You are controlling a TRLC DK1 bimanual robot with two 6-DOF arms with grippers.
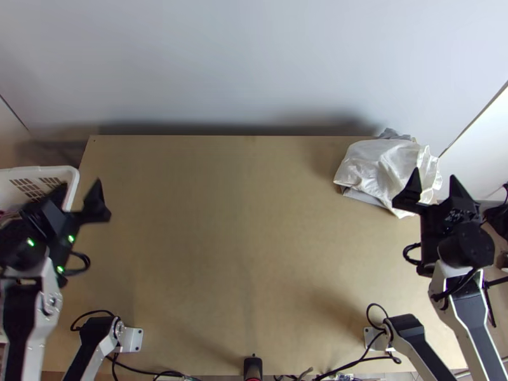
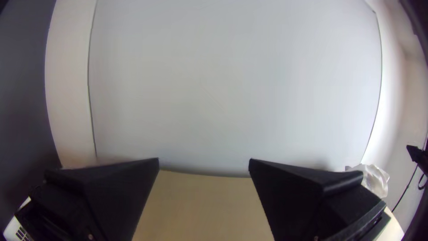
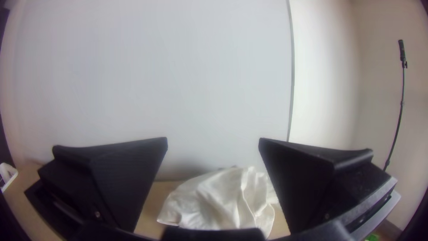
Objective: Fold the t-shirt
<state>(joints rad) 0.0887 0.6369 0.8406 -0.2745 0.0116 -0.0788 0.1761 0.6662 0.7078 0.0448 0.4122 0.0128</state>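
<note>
Both were wide and empty, the left end effector [image 2: 204, 159] and the right end effector [image 3: 213, 138]. At the desk's [image 1: 247, 222] far right corner, the white t-shirt [image 1: 381, 166] lay bunched over grey cloth [image 1: 394, 134]; as it seemed, no fold was made and all folding was left.

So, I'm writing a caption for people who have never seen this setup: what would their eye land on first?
Probably the bright, rumpled white cloth at the table's far right corner, with something grey peeking out from under it. Next, the two open black hands, the left hand out by the white basket at the table's left side, the right hand near the cloth.
</note>
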